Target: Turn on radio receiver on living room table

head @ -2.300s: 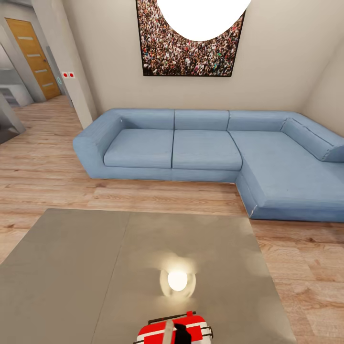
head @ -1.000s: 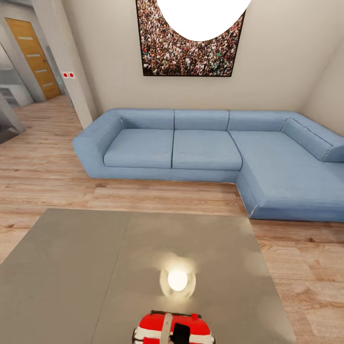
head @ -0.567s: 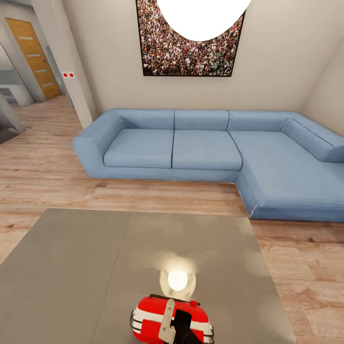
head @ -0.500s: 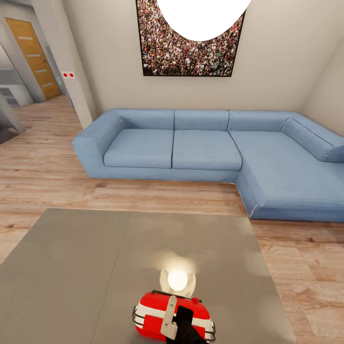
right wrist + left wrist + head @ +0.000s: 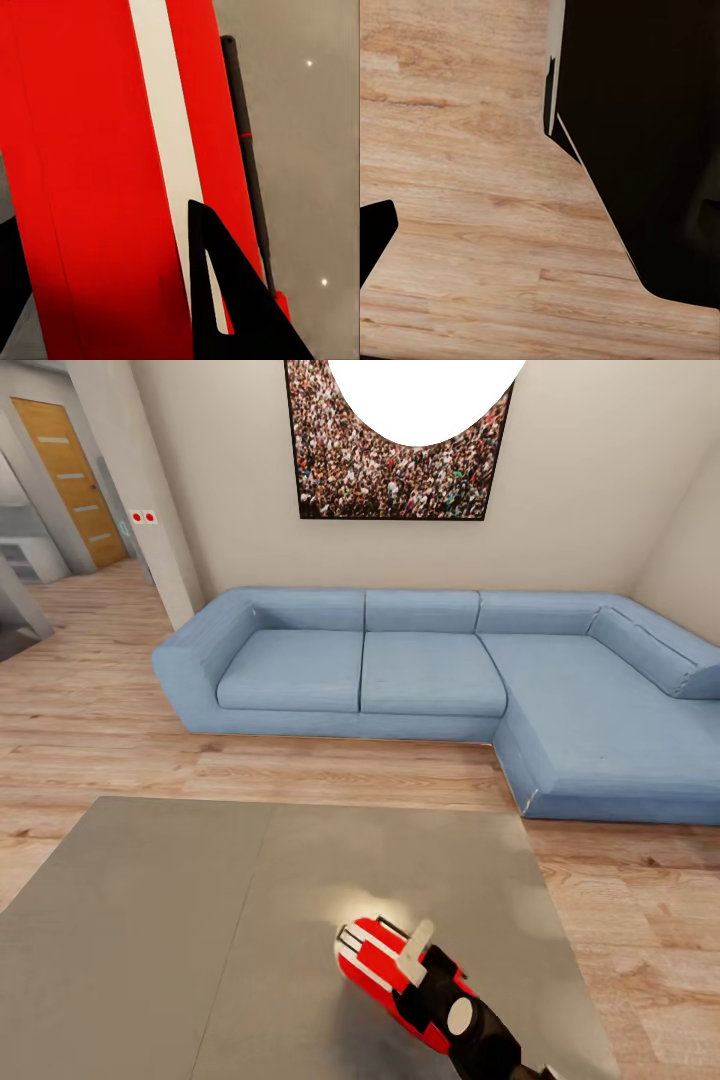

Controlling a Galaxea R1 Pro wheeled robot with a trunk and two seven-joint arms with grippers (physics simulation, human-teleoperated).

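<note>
The radio receiver point(image 5: 400, 970) is held skewed above the grey worktop point(image 5: 180, 940), toward the edge farthest from the blue sofa point(image 5: 430, 680) — the right gripper point(image 5: 440, 985) reaches over it from the robot's side, a pale finger and dark body against its top. In the right wrist view the red casing point(image 5: 82, 180) with its white stripe sits between two dark fingers point(image 5: 225, 300), which are spread to either side and hold the casing. The dark rod antenna point(image 5: 244, 142) runs alongside. A framed crowd picture point(image 5: 400, 470) hangs above the sofa. The left wrist view looks onto the wood plank floor point(image 5: 472, 187); its fingers' state cannot be told.
</note>
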